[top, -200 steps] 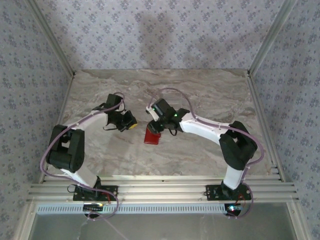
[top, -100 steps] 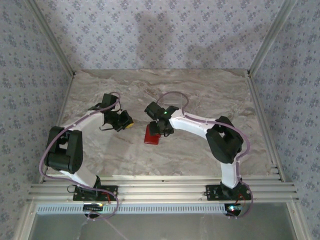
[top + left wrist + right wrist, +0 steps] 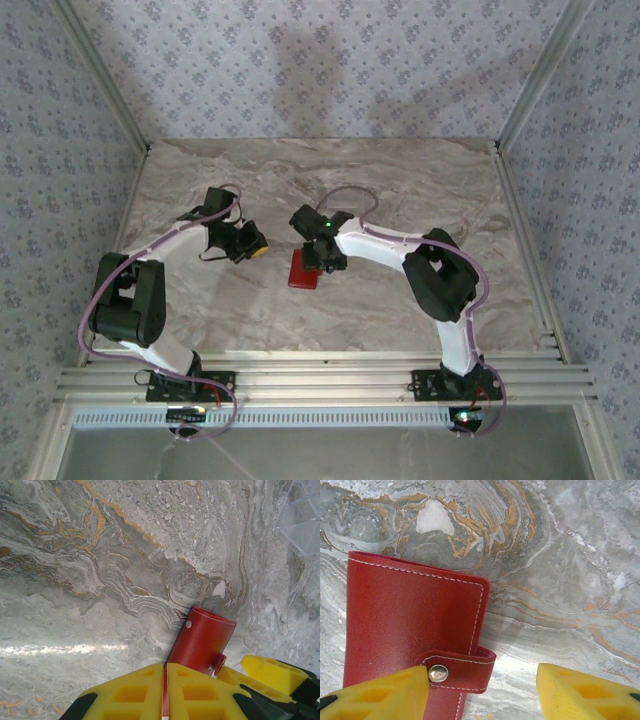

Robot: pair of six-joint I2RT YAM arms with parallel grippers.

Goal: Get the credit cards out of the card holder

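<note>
The card holder is a small red wallet lying flat on the marble table, folded shut, its strap tab snapped down. The credit cards are hidden. My right gripper hangs open at the holder's far end. In the right wrist view one yellow finger lies over the holder beside the snap, and the other is over bare table. My left gripper is shut, a short way left of the holder. In its wrist view the holder lies just beyond the fingertips, and red shows through the slit.
A faint clear plastic rectangle lies on the table beyond the holder. Patterned walls enclose the back and both sides. An aluminium rail runs along the near edge by the arm bases.
The right arm's elbow has swung left and its gripper has shifted slightly left and down over the holder. The left gripper has drawn back a little to the left. The holder stays put.
</note>
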